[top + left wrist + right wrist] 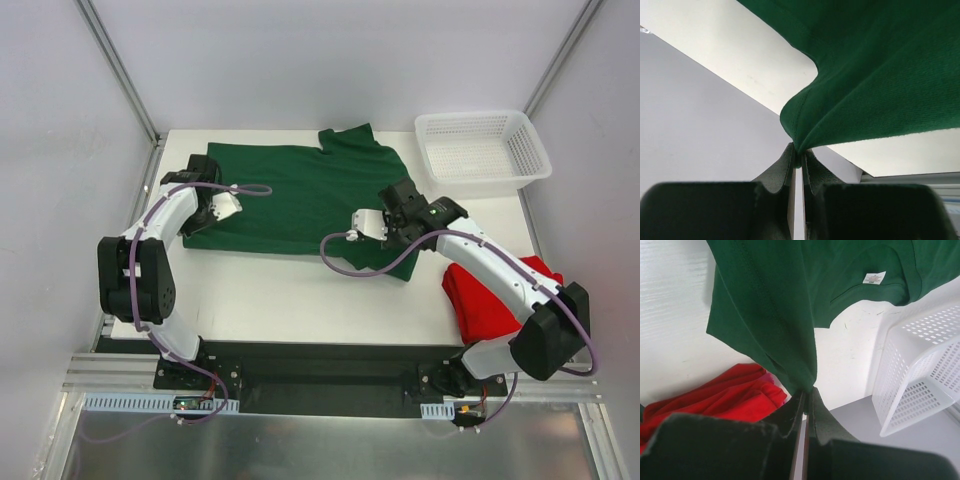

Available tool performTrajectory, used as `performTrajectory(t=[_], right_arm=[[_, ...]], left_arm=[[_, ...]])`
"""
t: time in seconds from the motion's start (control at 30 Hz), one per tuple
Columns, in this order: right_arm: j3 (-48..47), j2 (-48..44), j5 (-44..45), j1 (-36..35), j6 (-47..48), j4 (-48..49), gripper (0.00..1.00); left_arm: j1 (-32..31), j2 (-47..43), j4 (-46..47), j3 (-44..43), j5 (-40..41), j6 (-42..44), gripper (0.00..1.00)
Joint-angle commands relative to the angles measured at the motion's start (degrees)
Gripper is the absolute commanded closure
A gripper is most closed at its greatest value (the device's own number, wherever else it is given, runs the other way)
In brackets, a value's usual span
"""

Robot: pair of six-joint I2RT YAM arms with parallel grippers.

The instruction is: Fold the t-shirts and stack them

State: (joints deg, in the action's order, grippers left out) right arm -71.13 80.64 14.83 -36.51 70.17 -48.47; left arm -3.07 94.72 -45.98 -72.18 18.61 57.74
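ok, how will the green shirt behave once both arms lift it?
Probably floppy: the green shirt puckers into folds where the jaws pinch it, so the unheld middle should sag. Likely light: a small pinch of cloth holds it. May drag on the table, not slide.

My left tool and right tool are near-black. The green t-shirt is a plain dark shade with a small white label; the red t-shirt is bright and unprinted. The basket is white mesh, the desk white.
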Motion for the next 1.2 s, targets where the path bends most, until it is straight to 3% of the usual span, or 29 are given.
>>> performTrajectory(t=[0.0, 1.17], right_arm=[[-3.3, 0.9, 1.8, 0.6, 1.2, 1.3, 0.99], [-11.2, 11.1, 1.0, 5.7, 6.8, 5.5, 0.99]], left_arm=[[-0.4, 1.1, -0.7, -2.5, 2.2, 1.1, 1.0], [0.9, 9.0, 0.3, -8.5, 3.7, 3.3, 1.0]])
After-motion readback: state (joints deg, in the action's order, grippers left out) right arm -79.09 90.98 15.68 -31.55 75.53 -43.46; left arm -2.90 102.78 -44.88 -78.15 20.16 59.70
